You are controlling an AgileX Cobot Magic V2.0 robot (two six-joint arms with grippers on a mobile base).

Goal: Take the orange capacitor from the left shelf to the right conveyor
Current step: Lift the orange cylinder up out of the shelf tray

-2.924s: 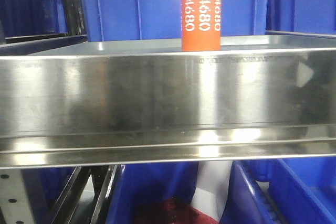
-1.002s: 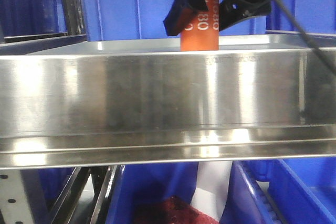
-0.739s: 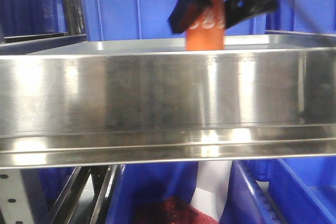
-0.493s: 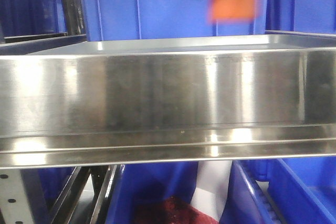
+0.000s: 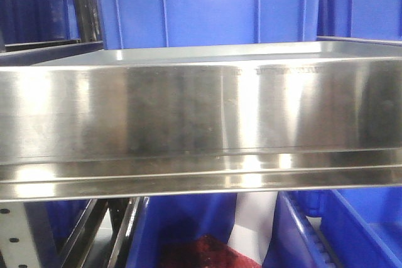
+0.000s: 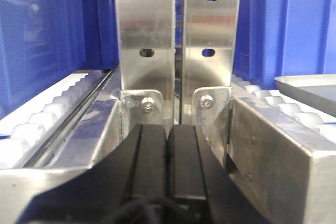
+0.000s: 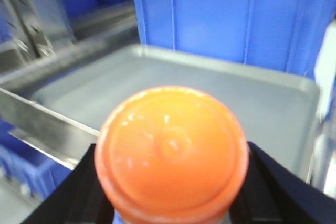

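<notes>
The right pincer [image 7: 176,184] grips the orange capacitor [image 7: 171,153], seen end-on from the right wrist camera, with black fingers [image 7: 79,195] pressed against it at 9 and 3 o'clock. The cylinder's round orange end fills the 6 o'clock part of that view. The grey floor of the left shelf [image 7: 105,87] spreads out beyond it and a blue bin [image 7: 226,14] stands at 12 o'clock. Whether its base touches the shelf cannot be told. From the front camera the left shelf [image 5: 188,111] shows its tall reflective steel lip across the frame, with blue bins [image 5: 207,4] behind at 12 o'clock and a red mass [image 5: 201,252] in a lower bin at 6 o'clock. The left pincer [image 6: 167,166] is closed on nothing, its black pads meeting before two holed metal uprights [image 6: 147,30], white rollers [image 6: 47,119] running off at 9 o'clock.
</notes>
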